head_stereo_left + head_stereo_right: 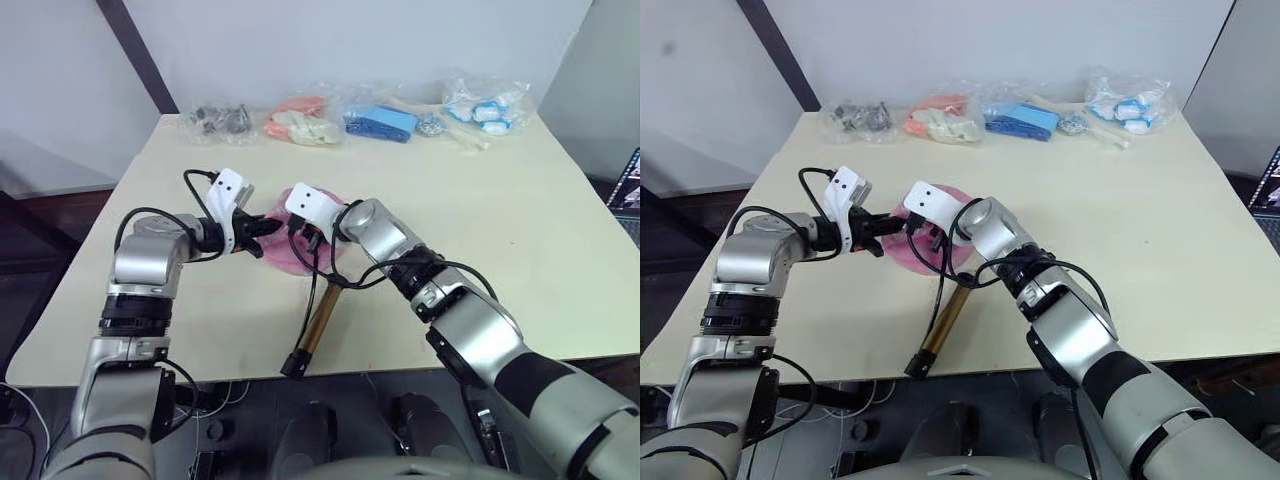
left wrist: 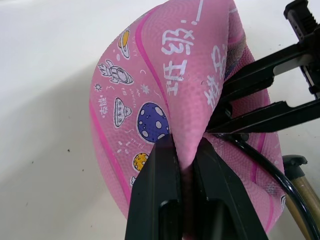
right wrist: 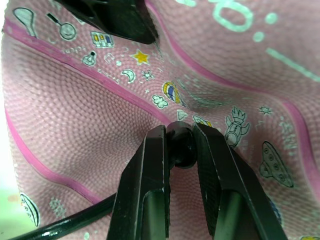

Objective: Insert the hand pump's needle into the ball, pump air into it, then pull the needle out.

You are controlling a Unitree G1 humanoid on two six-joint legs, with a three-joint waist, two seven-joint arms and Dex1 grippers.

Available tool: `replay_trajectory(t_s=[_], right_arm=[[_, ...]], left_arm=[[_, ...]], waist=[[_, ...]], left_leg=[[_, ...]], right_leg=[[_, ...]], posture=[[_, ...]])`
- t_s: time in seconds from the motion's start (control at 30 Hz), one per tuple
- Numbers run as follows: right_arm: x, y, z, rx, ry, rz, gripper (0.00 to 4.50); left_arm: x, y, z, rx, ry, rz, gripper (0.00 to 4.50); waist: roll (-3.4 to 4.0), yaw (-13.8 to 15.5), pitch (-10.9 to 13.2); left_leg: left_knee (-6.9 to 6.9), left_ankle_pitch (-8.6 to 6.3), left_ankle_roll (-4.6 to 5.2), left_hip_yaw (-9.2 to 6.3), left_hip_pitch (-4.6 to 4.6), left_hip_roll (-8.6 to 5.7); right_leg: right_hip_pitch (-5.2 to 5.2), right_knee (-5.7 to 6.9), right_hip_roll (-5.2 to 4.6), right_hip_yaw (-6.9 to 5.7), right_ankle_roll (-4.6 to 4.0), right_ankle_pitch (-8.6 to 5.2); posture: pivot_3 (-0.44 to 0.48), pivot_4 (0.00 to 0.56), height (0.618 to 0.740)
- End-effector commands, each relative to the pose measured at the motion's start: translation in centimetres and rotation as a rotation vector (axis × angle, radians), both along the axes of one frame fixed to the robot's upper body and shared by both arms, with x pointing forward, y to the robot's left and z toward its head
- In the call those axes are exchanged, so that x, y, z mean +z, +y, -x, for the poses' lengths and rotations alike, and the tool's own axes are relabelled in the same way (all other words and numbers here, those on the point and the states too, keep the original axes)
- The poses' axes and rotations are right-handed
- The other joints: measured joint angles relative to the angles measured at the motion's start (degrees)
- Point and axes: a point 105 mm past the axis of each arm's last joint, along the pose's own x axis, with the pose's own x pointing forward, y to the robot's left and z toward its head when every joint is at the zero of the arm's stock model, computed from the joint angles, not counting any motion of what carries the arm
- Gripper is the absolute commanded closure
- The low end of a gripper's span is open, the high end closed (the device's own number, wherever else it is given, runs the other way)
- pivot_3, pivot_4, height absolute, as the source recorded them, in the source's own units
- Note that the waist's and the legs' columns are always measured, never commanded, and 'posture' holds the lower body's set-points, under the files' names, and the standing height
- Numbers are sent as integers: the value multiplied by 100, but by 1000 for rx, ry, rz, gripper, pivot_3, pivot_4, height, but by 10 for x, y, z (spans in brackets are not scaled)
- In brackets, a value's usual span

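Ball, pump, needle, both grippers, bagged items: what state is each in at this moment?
Ball: caved in, its folded rim pinched.
Left gripper: shut on the ball's rim.
Right gripper: shut on the needle's black fitting.
Needle: fitting against the ball; pin hidden.
Pump: lying on the table, unheld.
Bags: along the far edge, untouched.

The ball (image 3: 75, 100) is showing a pink rubber skin, matt and finely pebbled, creasing softly like limp rubber, with smooth printed cartoons lying on it. The left gripper (image 2: 186, 150) and the right gripper (image 3: 179, 145) are showing hard black fingers with a slight sheen, like plastic. The needle (image 3: 180, 145) fitting is looking like glossy black plastic, and the hose is shining smooth. The hand pump (image 1: 322, 312) barrel is gleaming like polished gold-bronze metal. The table (image 1: 520, 230) is looking smooth, matt and cream. The bags (image 1: 380, 120) are glinting like thin clear plastic.
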Motion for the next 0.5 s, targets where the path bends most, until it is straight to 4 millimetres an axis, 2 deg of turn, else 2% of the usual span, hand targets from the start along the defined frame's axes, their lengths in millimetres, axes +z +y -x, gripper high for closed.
replay_trajectory(t_s=[0.03,0.13,0.27,0.5], right_arm=[[-23,19,25,73,87,26,4258],[-32,20,26,50,116,37,4258],[-54,12,26,30,130,105,4258],[-68,15,31,45,136,136,4258]], left_arm=[[-26,-70,18,-280,112,85,4500],[-25,-66,17,-272,107,83,4500],[-20,-56,19,-239,94,80,4500],[-20,-50,24,-208,81,74,4500]], waist=[[3,31,-4],[1,31,-14],[-3,19,-34],[-4,8,-89]], left_leg=[[0,0,0,0,-1,-5],[0,0,0,-1,-2,-13],[-1,0,0,-2,-1,-22],[-54,0,0,-6,26,-49]], right_leg=[[0,0,-5,-3,4,-3],[2,0,-16,-5,11,-6],[4,0,-28,-6,17,-9],[8,-10,-46,1,26,-22]], posture=[[0,150,740],[0,150,740],[0,150,740],[0,150,740]])
